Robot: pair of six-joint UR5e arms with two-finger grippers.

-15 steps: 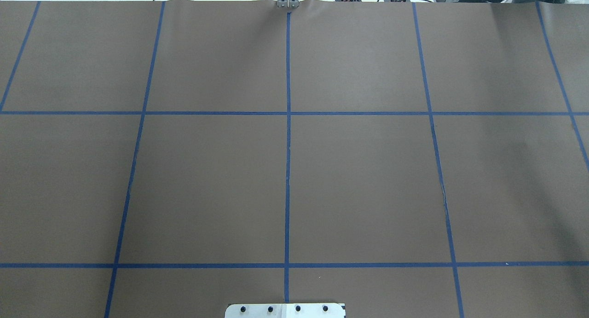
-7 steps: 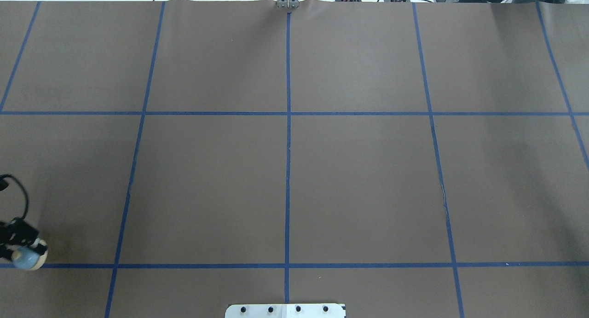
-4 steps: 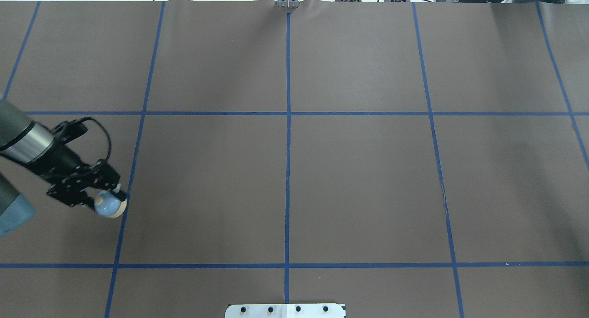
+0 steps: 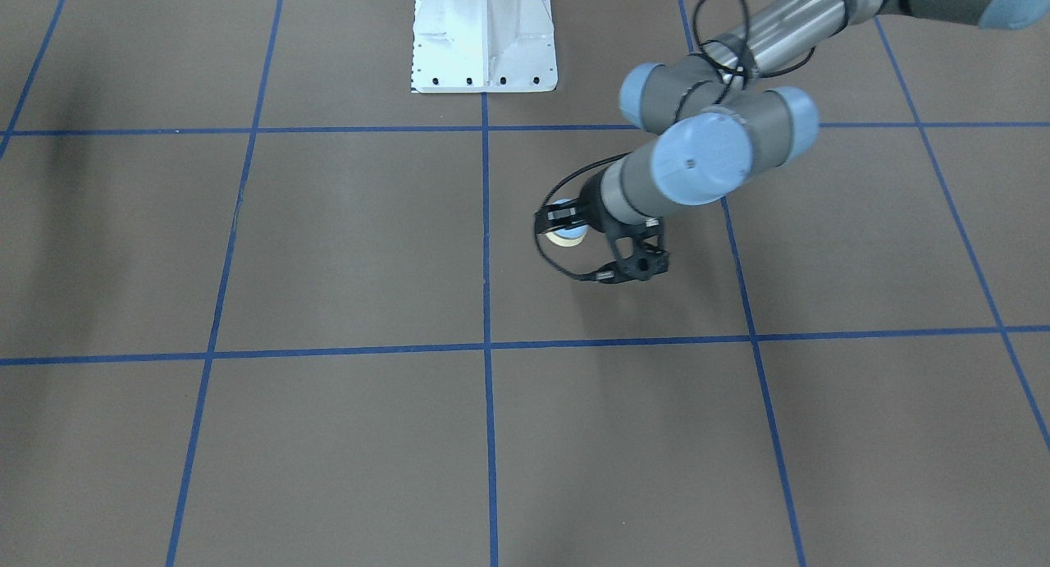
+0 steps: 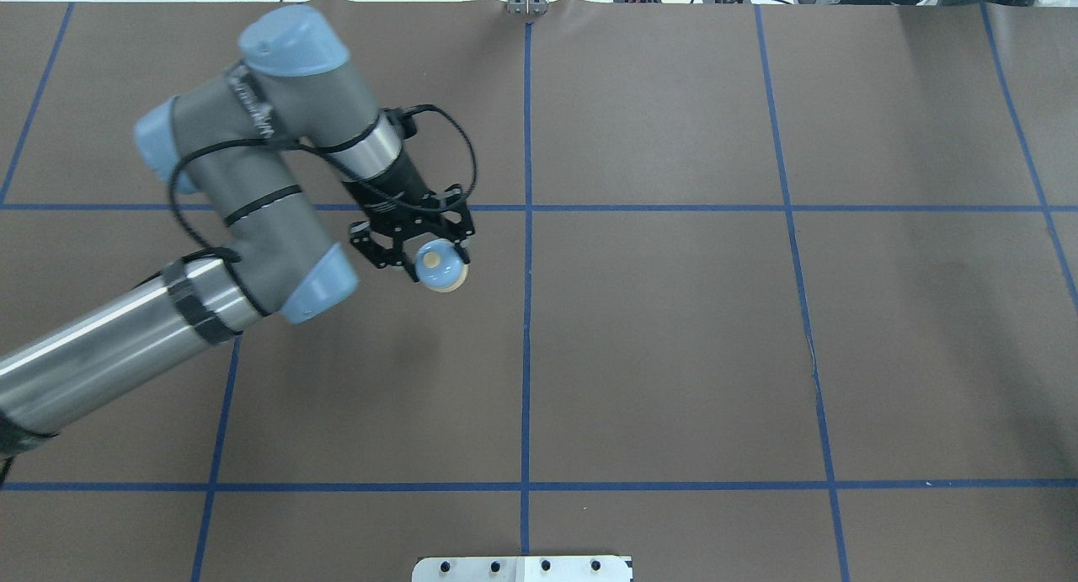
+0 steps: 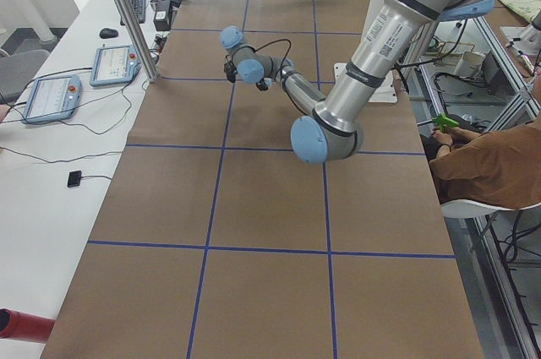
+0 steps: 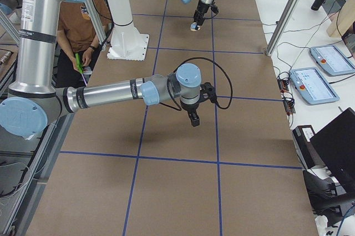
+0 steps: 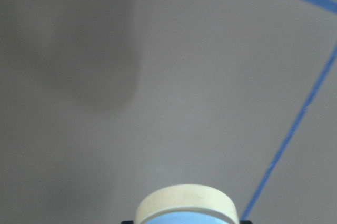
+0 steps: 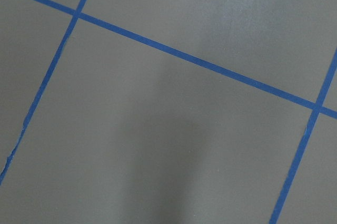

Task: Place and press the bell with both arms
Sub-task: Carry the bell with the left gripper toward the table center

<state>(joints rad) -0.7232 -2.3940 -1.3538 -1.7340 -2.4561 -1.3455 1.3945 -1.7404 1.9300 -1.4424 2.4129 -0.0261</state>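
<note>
The bell (image 5: 443, 269), button upward, is held above the brown table cover (image 5: 674, 355), just left of the centre tape line (image 5: 527, 329). The left gripper (image 5: 436, 258) has its fingers closed on the dome. Likely hazards are the rounded dome slipping from the pinch, or a high or tilted release that lets the bell tip or roll. The right gripper (image 7: 194, 120) hangs well apart, and its fingers are open. The white pedestal (image 4: 484, 38) stands behind.

The left arm (image 5: 253, 194) is bent at the elbow, and its left tool (image 5: 431, 256) is clamped on the bell (image 5: 441, 269), ahead and left of the pedestal (image 5: 522, 568). The right arm (image 7: 105, 96) stretches level with its right tool (image 7: 194, 120) pointing down; its fingers are apart.
</note>
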